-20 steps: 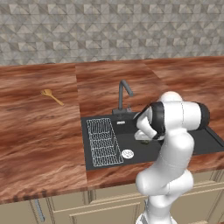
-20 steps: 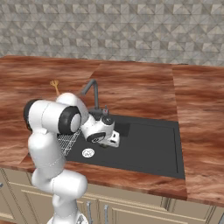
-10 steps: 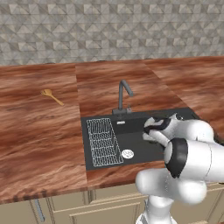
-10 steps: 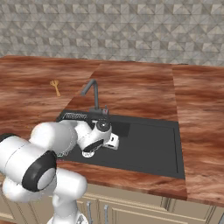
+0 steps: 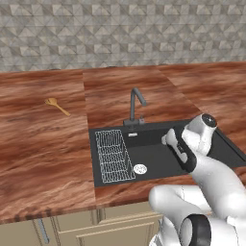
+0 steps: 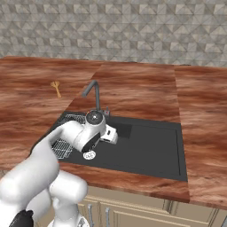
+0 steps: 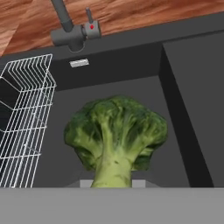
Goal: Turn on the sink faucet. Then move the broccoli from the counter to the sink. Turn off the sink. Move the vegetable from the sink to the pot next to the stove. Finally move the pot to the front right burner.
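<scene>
My gripper [image 7: 113, 183] is shut on the stem of the broccoli [image 7: 116, 131], whose bumpy green head points down into the black sink [image 7: 175, 87]. In the base views the hand [image 5: 166, 139] [image 6: 111, 135] hangs low over the basin [image 5: 149, 158] [image 6: 150, 150], just in front of the dark sink faucet [image 5: 137, 103] [image 6: 93, 91] [image 7: 65, 26]. No water is seen running from the spout. The counter [image 5: 43, 144] surrounds the sink. The pot and the stove are out of view.
A white wire rack [image 5: 113, 155] [image 7: 22, 127] lies in the sink's left part, with the round silver drain [image 5: 140, 168] [image 6: 89, 155] beside it. A wooden spoon [image 5: 56, 105] [image 6: 56, 87] rests on the counter to the left. A tiled wall stands behind.
The arm has folded down and forward, its elbow dropping from high over the sink towards the cameras. The hand stays over the basin with the broccoli in it.
</scene>
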You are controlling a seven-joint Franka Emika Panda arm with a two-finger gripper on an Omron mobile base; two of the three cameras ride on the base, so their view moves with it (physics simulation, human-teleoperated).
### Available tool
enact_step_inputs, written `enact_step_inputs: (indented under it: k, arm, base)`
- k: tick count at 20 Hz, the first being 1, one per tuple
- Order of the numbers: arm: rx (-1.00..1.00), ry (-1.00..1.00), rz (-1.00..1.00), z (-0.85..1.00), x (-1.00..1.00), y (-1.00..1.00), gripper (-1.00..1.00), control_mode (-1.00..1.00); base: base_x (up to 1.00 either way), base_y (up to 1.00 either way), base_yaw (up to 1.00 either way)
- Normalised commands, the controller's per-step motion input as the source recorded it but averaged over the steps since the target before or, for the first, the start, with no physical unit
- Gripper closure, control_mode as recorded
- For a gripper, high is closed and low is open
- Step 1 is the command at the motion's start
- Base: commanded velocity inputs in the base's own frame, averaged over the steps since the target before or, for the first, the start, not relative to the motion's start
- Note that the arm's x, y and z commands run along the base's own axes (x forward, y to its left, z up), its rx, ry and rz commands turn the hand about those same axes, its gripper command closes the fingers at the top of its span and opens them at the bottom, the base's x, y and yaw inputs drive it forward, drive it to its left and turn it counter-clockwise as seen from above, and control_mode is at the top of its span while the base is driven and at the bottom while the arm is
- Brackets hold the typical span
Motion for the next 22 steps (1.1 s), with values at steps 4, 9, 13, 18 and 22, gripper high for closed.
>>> enact_step_inputs:
  k: [4,9,13,18,22]
  arm:
    - [0.0,0.0,-0.01,0.82,-0.46,-0.08,1.0,-1.0]
    - [0.01,0.0,0.0,0.76,-0.52,0.0,1.0,-1.0]
    - [0.02,0.0,0.0,0.58,-0.41,0.0,1.0,-1.0]
    - [0.0,0.0,0.0,0.23,-0.14,0.0,1.0,-1.0]
    - [0.01,0.0,0.0,0.0,0.0,0.0,1.0,-1.0]
  base:
    - [0.0,0.0,0.0]
    - [0.0,0.0,0.0]
    - [0.0,0.0,0.0]
    - [0.0,0.0,0.0]
    - [0.0,0.0,0.0]
